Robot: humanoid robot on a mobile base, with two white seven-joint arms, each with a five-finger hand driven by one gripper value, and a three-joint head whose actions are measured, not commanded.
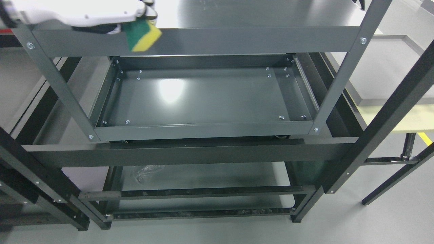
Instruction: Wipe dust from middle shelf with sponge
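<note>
In the upper left of the frame, the left hand (135,15) reaches in from the left edge on a white arm (74,13). Its fingers are closed around a sponge (142,35), pinching it at its top end. The sponge is green on one face and yellow on the other, and it hangs tilted in front of the grey front rail (237,40) of the top shelf, its lower corner overlapping that rail.

Below, in the middle of the frame, lies the middle shelf (203,98), a shallow dark grey metal tray with raised edges and small bolts near its corners. A bright patch of reflected light sits left of its centre. The sponge is above this tray's rear left corner and does not touch it.

Lower down, a darker crossbar (190,154) spans the frame, and beneath it a bottom shelf (210,176) holds a crumpled clear plastic wrapper (145,171) at its left. At the right edge stands a table (390,78) with a pale top.
</note>
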